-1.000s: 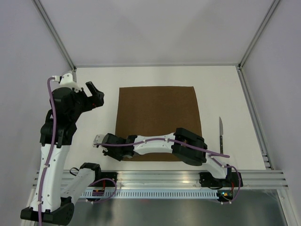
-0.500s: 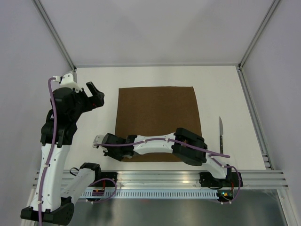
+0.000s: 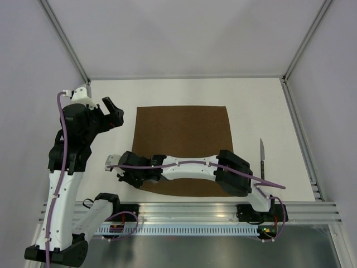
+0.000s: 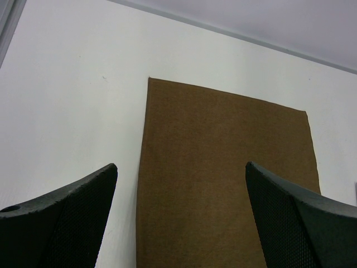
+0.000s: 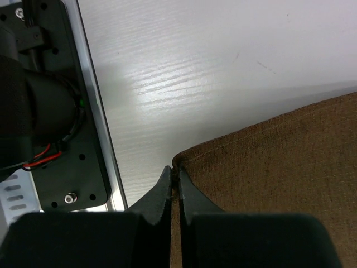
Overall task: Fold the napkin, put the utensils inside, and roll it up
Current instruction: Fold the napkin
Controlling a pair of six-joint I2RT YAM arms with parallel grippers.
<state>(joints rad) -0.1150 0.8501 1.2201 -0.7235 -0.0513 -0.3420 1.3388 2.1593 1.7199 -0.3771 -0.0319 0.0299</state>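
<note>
Since a second ago the right arm has pulled in toward the near-left, and the brown napkin point(image 3: 184, 134) has slid with it: its far edge now sits a bit closer to the arms, and the whole cloth has shifted slightly left.

From the overhead camera, the right arm lies stretched low across the near edge of the napkin. The right gripper point(image 3: 131, 180) is down at the cloth's near-left corner. The left gripper point(image 3: 113, 110) hangs up in the air off the napkin's left side with its jaws spread wide, holding nothing. The table knife point(image 3: 261, 159) lies on the white table point(image 3: 279, 111), just right of the napkin and not touching it, blade pointing away from the arms.

In the left wrist view, the left gripper point(image 4: 181, 167) has both fingers far apart, with the napkin point(image 4: 223, 128) lying flat on the table point(image 4: 72, 100) below them.

In the right wrist view, the right gripper point(image 5: 174, 174) is pinched tight on the very corner of the napkin point(image 5: 279, 162). The corner fabric is squeezed between the fingertips. The metal rail point(image 5: 103, 145) at the table's edge runs along the left.
</note>
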